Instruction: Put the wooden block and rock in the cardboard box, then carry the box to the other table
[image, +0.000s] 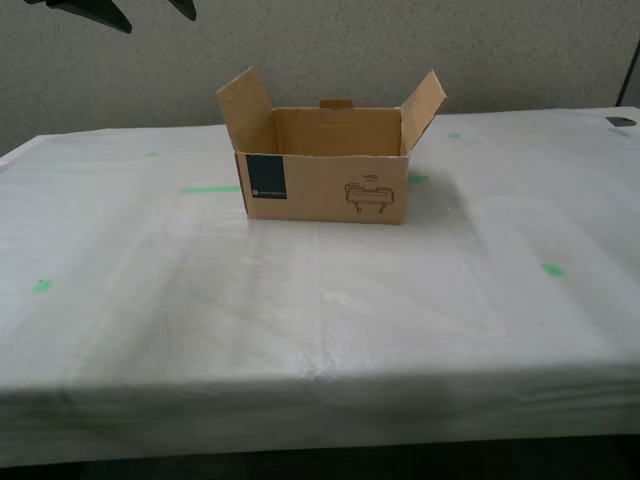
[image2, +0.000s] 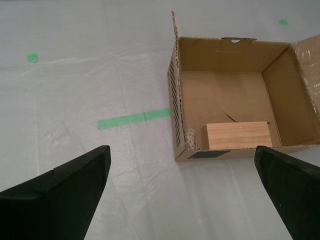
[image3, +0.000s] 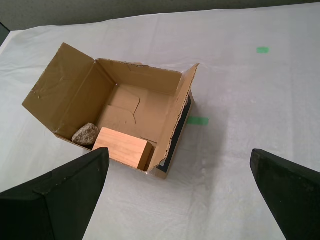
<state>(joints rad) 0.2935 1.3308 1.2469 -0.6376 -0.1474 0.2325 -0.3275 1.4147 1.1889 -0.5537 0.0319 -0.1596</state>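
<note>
The brown corrugated cardboard box (image: 325, 165) stands upright on the wide table covered with a wrinkled white sheet (image: 300, 310), in the middle of the exterior view and toward the table's far edge. Its two side flaps are raised and splayed outward; its front wall bears a dark blue square label (image: 266, 181) and a small line drawing (image: 366, 193). Strips and dots of green tape (image: 211, 189) mark the sheet around the box, one strip lying just beside the box on the exterior view's left.

Inside the box, as the first wrist view shows, the pale tan rectangular wooden block (image3: 123, 148) lies flat on the floor against one wall, and the small lumpy beige-pink rock (image3: 85, 134) sits just beside one end of the block, in a corner. In the second wrist view the block (image2: 237, 135) lies along the labelled wall, and a speckled patch at the corner beside it is probably the rock.

My first gripper (image3: 177, 187) has its black fingers (image3: 60, 200) spread wide, holds nothing and touches nothing; it hangs above the sheet with the box (image3: 120, 117) beyond its fingertips. My second gripper (image2: 182, 185) is likewise spread wide and empty, above the sheet near the box (image2: 240, 95). Dark finger tips show at the exterior view's top left corner.
</note>
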